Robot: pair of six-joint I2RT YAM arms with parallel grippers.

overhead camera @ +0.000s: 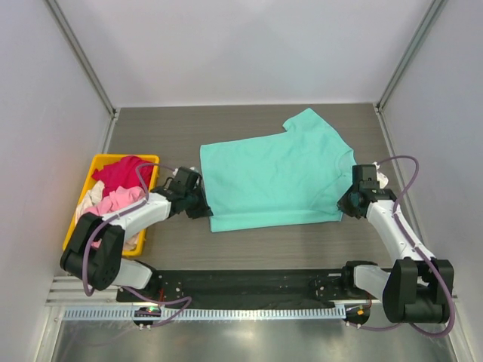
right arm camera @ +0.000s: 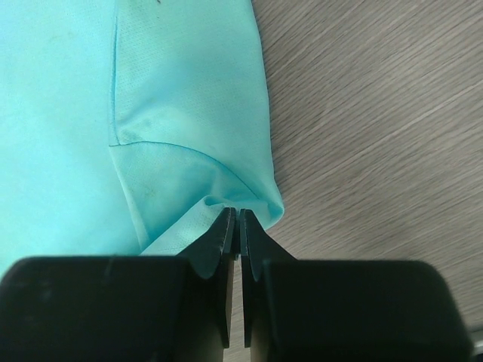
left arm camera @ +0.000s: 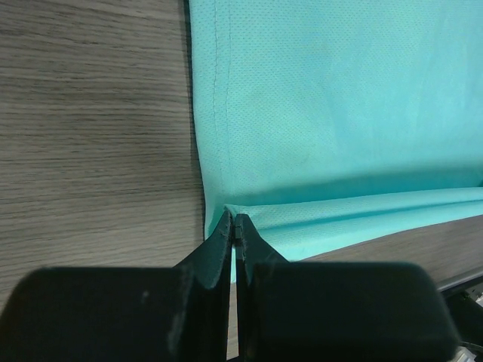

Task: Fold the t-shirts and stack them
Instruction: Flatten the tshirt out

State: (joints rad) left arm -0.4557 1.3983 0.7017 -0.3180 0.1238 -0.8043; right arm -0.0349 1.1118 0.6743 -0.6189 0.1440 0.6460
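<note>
Lying spread flat, smooth teal t-shirt (overhead camera: 272,177).

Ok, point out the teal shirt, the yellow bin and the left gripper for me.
teal t-shirt (overhead camera: 275,177): top view, middle of its body.
yellow bin (overhead camera: 102,157): top view, far rim.
left gripper (left arm camera: 235,222): left wrist view, fingertips pinching the shirt's edge.

No legible text, labels, brands, numbers or signs anywhere in any of the three views.
</note>
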